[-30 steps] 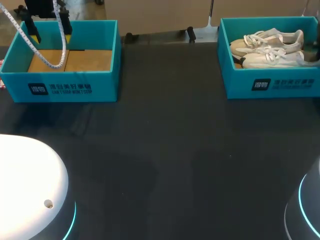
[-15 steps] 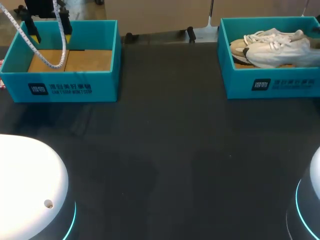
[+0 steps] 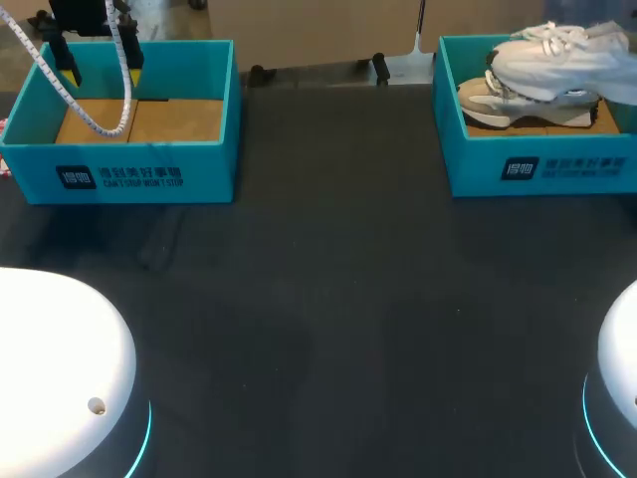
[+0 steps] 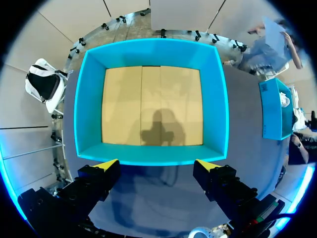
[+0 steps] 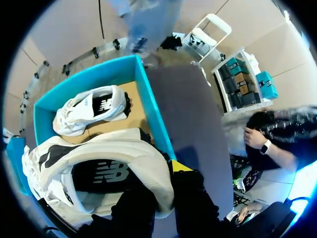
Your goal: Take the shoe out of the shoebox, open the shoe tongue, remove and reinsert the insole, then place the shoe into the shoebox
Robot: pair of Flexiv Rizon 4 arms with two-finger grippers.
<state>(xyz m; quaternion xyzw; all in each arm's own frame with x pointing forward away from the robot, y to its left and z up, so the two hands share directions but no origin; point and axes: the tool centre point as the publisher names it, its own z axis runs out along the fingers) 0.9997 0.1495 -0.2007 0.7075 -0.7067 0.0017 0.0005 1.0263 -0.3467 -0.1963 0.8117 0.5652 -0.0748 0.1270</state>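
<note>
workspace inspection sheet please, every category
surface: black table, a box at each far corner
job's things: white lace-up shoe held above right teal shoebox; second white shoe lies inside; left teal shoebox shows only its cardboard floor
clutter: nothing seen
grippers: left pincer open above left box's near wall; right pincer shut on held shoe's heel end
cables: white coiled cable hangs over left box
surroundings: nothing seen over the table
</note>
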